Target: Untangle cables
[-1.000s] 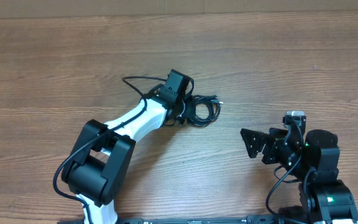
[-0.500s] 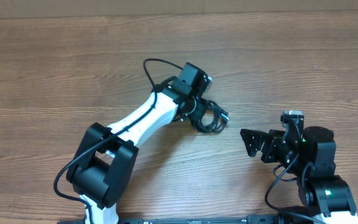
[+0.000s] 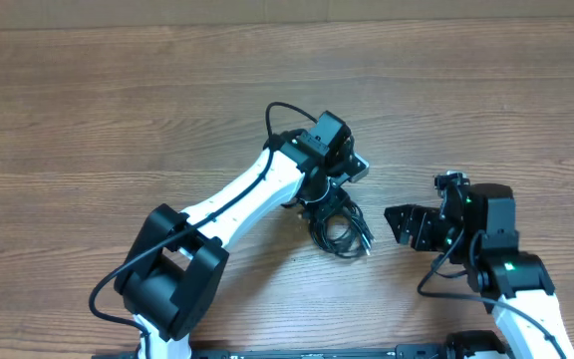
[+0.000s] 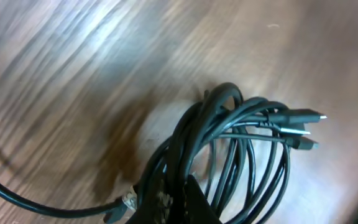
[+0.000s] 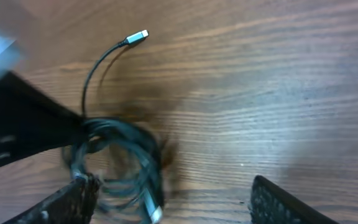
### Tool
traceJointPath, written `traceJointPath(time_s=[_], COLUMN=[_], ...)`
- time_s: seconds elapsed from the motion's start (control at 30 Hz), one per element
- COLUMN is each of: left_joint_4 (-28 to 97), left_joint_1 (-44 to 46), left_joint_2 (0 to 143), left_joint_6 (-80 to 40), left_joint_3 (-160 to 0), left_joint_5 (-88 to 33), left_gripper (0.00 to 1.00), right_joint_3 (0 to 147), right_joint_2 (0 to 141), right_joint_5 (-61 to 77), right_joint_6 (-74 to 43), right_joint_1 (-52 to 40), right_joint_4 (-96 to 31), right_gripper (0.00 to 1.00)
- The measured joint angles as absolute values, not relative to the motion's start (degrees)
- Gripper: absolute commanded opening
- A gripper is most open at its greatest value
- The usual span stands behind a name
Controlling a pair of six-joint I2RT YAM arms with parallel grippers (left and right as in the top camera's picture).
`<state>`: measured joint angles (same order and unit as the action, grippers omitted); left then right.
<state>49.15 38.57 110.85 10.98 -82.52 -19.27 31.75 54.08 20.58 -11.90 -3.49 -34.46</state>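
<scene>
Nearest, the right black two-finger gripper (image 3: 400, 227) hangs with fingers spread apart, just right of one tangled coil of thin black cables (image 3: 341, 231). The left gripper (image 3: 323, 206) clamps that coil above the brown wooden table (image 3: 118, 120). Three plug ends (image 4: 300, 129) fan out together, and one silver-tipped plug (image 5: 139, 35) strays beyond.

cables (image 3: 342, 229): bundled above the table (image 3: 88, 110), right of its middle, between the two grippers
left gripper (image 3: 324, 202): at the bundle's rear left edge, touching it
right gripper (image 3: 405, 227): just right of the bundle, apart from it
plug ends (image 4: 303, 129): side by side, poking out of the bundle
</scene>
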Motion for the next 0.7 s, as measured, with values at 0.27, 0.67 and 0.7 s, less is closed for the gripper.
traceJointPath(time_s=[0.27,0.67,0.7], left_joint_4=[50.7,50.9,50.9], left_joint_1=[37.3,37.4,37.4], left_joint_2=[110.8,110.8,110.8], left_joint_6=[16.5,18.0,18.0], left_joint_3=[-84.8,-84.8,-84.8], left_joint_5=[-29.5,-33.7,-34.0], left_gripper=[0.04,0.04,0.04], right_joint_3=[31.7,31.8,31.8], right_joint_2=[60.8,61.4,61.4], right_joint_5=[28.8,39.0,39.2], right_joint_6=[-7.4,-2.8,-2.7], right_joint_1=[-3.5,-3.5,-3.5], right_joint_4=[-34.5,-33.1,-33.1], right_gripper=[0.69,0.32,0.31])
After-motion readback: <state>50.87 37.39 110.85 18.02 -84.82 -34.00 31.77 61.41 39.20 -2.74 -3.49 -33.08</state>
